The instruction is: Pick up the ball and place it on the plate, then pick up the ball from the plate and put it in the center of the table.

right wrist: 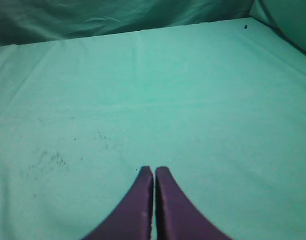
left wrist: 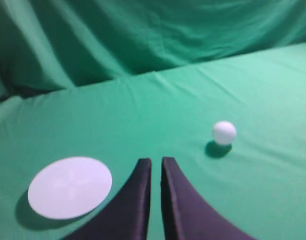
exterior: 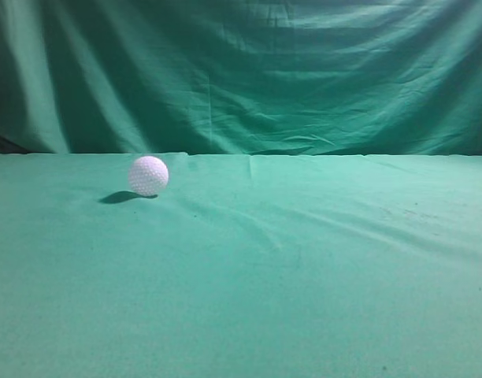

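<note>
The white dimpled ball (exterior: 148, 175) rests on the green cloth table (exterior: 304, 276), left of middle and toward the back in the exterior view. It also shows in the left wrist view (left wrist: 224, 132), ahead and to the right of my left gripper (left wrist: 156, 161). A flat white round plate (left wrist: 70, 187) lies on the cloth just left of that gripper. The left jaws are shut with a narrow slit between them, holding nothing. My right gripper (right wrist: 154, 170) is shut and empty above bare cloth. Neither gripper shows in the exterior view.
A draped green curtain (exterior: 249, 71) hangs behind the table's back edge. The cloth has shallow wrinkles running across it. Small dark specks (right wrist: 53, 159) mark the cloth in the right wrist view.
</note>
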{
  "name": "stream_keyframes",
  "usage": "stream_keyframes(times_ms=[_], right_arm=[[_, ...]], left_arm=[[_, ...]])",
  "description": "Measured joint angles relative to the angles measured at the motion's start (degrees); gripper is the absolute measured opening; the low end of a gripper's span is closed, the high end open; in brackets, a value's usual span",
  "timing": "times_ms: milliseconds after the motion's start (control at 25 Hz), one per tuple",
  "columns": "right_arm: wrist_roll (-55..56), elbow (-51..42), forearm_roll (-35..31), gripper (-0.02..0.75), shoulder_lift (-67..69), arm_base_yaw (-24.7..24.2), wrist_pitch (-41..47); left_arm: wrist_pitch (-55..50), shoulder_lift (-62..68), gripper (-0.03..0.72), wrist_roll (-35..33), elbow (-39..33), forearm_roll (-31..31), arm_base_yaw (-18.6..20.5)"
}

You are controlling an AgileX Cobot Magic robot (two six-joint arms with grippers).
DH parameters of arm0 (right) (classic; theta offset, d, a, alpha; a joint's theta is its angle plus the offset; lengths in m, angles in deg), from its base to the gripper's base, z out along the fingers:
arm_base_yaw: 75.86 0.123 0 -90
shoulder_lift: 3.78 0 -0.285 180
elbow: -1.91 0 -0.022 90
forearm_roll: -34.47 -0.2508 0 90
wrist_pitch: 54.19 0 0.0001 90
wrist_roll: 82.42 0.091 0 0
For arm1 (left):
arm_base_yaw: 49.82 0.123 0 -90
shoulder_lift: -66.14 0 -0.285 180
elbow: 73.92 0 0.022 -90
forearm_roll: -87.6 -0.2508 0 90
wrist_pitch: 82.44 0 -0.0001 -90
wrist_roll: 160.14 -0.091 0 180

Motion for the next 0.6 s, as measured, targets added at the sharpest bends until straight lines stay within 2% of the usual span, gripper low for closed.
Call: stream_keyframes(times_ms=[360, 600], right_arm=[[0.0, 0.0, 0.0, 0.000, 0.0, 0.0, 0.0], [0.0, 0.0, 0.0, 0.000, 0.0, 0.0, 0.0]], left_arm=[[1.1, 0.0, 0.046, 0.2, -8.1, -3.1, 0.0], [-0.9, -0.1, 0.046, 2.5, -8.2, -4.7, 0.0]])
